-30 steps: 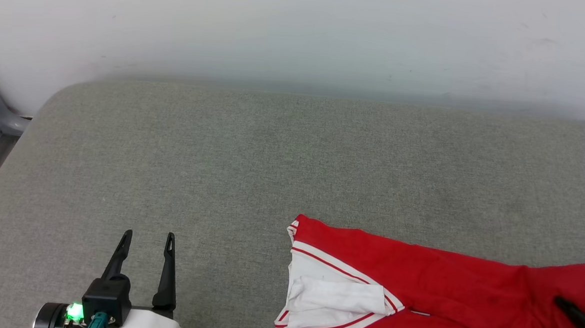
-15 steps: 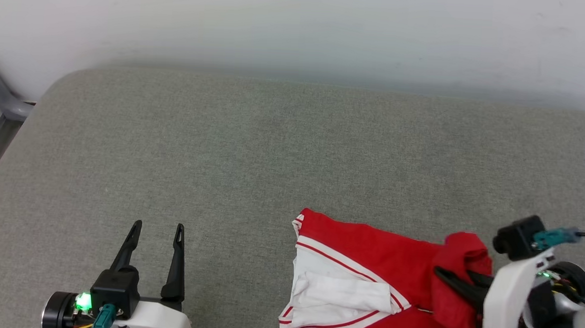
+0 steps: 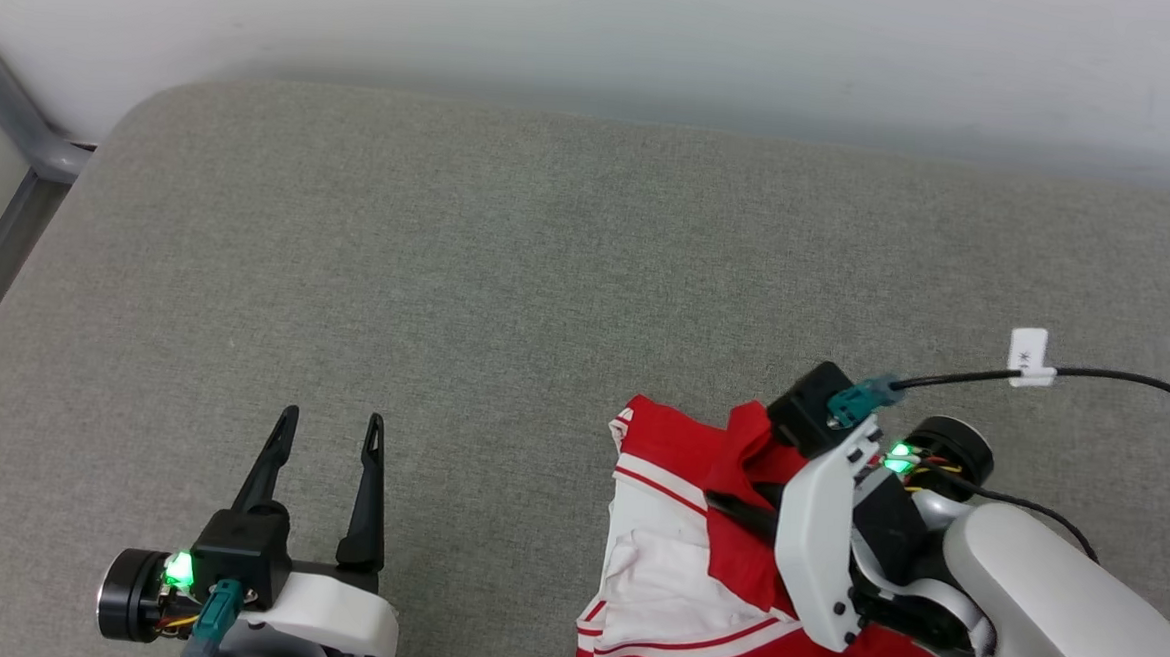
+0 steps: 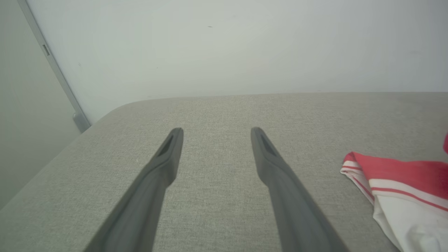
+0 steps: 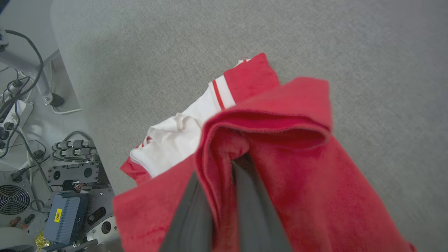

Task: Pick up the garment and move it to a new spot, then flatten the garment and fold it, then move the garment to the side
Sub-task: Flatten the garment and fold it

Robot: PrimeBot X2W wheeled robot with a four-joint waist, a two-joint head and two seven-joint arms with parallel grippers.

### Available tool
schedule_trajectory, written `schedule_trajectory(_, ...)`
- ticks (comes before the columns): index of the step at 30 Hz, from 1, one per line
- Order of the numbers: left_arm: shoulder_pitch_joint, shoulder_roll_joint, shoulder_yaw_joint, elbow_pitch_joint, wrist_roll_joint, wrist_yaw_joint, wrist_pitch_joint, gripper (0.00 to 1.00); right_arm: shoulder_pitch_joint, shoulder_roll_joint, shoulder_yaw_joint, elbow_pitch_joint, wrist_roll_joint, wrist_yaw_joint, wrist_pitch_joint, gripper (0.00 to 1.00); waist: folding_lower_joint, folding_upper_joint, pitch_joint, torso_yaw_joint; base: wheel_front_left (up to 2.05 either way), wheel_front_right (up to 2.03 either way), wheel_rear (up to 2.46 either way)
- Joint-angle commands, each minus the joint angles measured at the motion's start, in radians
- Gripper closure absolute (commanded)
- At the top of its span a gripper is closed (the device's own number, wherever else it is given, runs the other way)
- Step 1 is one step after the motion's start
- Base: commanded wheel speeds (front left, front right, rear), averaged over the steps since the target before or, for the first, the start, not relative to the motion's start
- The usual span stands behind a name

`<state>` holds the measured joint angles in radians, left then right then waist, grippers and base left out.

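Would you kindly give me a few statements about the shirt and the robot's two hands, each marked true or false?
1. The right hand is shut on a fold of the garment. True.
2. The left hand grips a sleeve. False: it is open over the bare grey surface, apart from the garment.
3. The garment lies spread out flat. False: its red cloth is bunched and raised around the right hand's fingers.
4. A white sleeve with red trim lies on the side of the garment towards the left hand. True.
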<state>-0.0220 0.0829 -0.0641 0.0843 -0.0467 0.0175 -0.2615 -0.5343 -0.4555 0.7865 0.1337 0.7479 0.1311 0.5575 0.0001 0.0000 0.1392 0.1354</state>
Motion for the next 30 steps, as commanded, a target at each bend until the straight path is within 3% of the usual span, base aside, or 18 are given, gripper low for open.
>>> schedule_trajectory(1, -0.013, -0.003, 0.000, -0.002, 0.004, -0.003, -0.005, 0.00, -0.032, 0.019, 0.024, 0.027, 0.000, -0.001, -0.008, 1.00, -0.0001, 0.0000, 0.009, 0.004, 0.00, 0.00, 0.00)
schedule_trajectory(8, -0.035, -0.012, 0.001, 0.002, 0.008, -0.009, -0.005, 0.00, -0.118, 0.086, 0.160, 0.196, -0.012, -0.001, -0.018, 1.00, -0.0001, 0.0000, 0.044, 0.008, 0.00, 0.00, 0.00)
schedule_trajectory(16, -0.054, -0.015, 0.008, 0.010, 0.010, -0.015, -0.005, 0.00, -0.143, 0.097, 0.275, 0.332, 0.002, -0.001, -0.092, 1.00, -0.0001, 0.0000, 0.060, 0.003, 0.00, 0.00, 0.00)
schedule_trajectory(17, -0.052, -0.015, 0.010, 0.012, 0.011, -0.015, -0.005, 0.00, -0.152, 0.094, 0.280, 0.334, 0.002, -0.001, -0.113, 0.93, -0.0001, 0.0000, 0.056, 0.000, 0.00, 0.00, 0.00)
schedule_trajectory(18, -0.049, -0.015, 0.013, 0.015, 0.012, -0.016, -0.005, 0.00, -0.163, 0.090, 0.280, 0.334, 0.003, -0.001, -0.132, 0.59, -0.0001, 0.0000, 0.049, -0.004, 0.00, 0.00, 0.00)
schedule_trajectory(19, -0.045, -0.015, 0.015, 0.017, 0.014, -0.018, -0.005, 0.00, -0.171, 0.084, 0.278, 0.328, 0.001, -0.002, -0.160, 0.09, -0.0001, 0.0000, 0.041, -0.007, 0.00, 0.00, 0.00)
schedule_trajectory(20, -0.041, -0.015, 0.018, 0.018, 0.015, -0.017, -0.005, 0.00, -0.175, 0.080, 0.273, 0.322, -0.003, -0.001, -0.185, 0.00, -0.0001, 0.0000, 0.032, -0.011, 0.00, 0.00, 0.00)
schedule_trajectory(25, -0.016, -0.013, 0.029, 0.020, 0.020, -0.018, -0.005, 0.00, -0.147, 0.032, 0.228, 0.257, -0.014, -0.001, -0.311, 0.00, -0.0001, 0.0000, -0.016, -0.031, 0.00, 0.00, 0.00)
schedule_trajectory(30, 0.005, -0.010, 0.041, 0.016, 0.016, -0.020, -0.005, 0.00, -0.096, -0.009, 0.108, 0.222, -0.054, -0.001, -0.436, 0.00, -0.0001, 0.0000, -0.050, -0.054, 0.00, 0.00, 0.00)
